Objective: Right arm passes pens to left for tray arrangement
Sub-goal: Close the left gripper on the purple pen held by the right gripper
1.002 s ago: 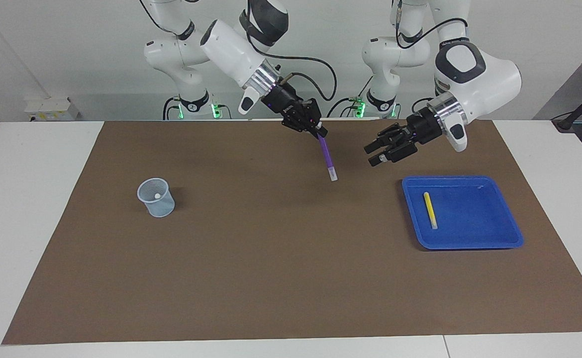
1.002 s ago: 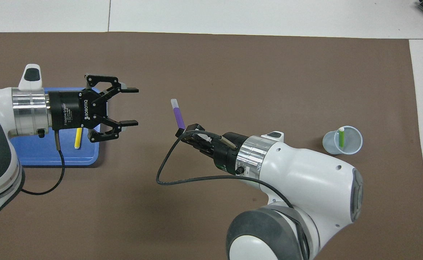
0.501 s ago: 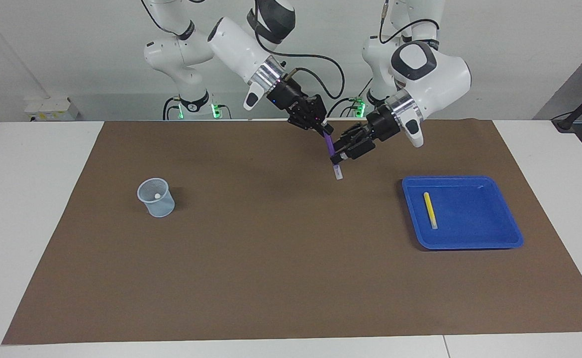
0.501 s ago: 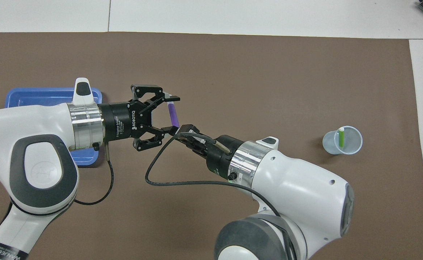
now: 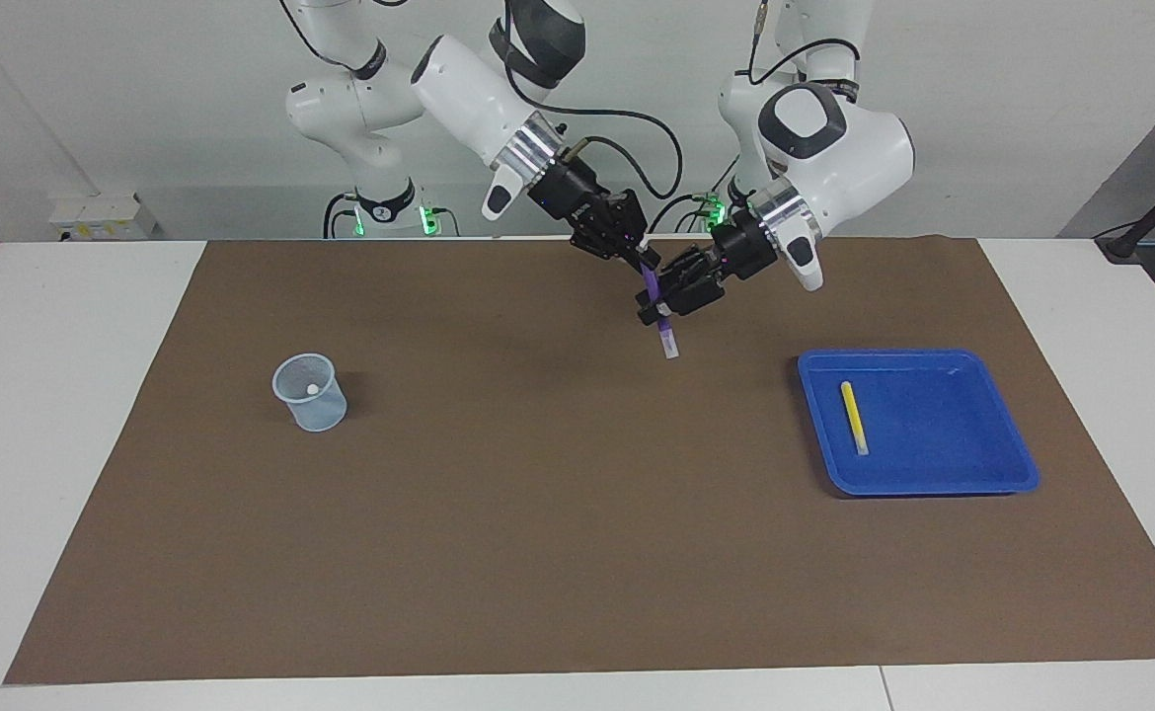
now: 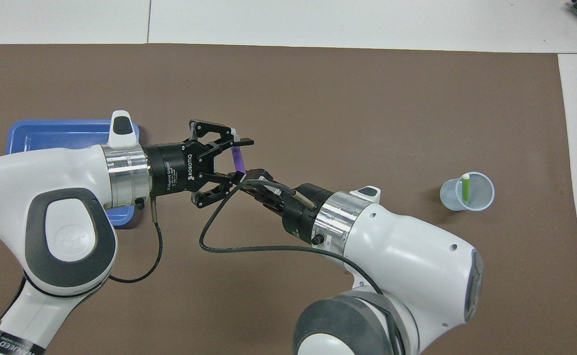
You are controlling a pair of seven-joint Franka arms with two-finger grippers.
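Note:
My right gripper point(image 5: 639, 261) point(image 6: 252, 175) is shut on the upper end of the purple pen point(image 5: 651, 285) point(image 6: 238, 157), which hangs tilted over the mat with its pale tip down. My left gripper point(image 5: 662, 310) point(image 6: 242, 159) has its fingers on either side of the pen's lower part, still a little apart. The yellow pen point(image 5: 853, 417) lies in the blue tray point(image 5: 933, 484) point(image 6: 47, 129); in the overhead view the left arm hides it. The green pen point(image 6: 465, 188) stands in the cup.
A small translucent cup point(image 5: 311, 393) point(image 6: 467, 191) stands on the brown mat point(image 5: 538, 513) toward the right arm's end of the table. The tray sits toward the left arm's end. A black cable point(image 6: 209, 246) loops from the right wrist.
My left gripper has swung from over the tray's edge across to the purple pen, and its fingers have narrowed around it. My right gripper has lifted the pen slightly and holds it still.

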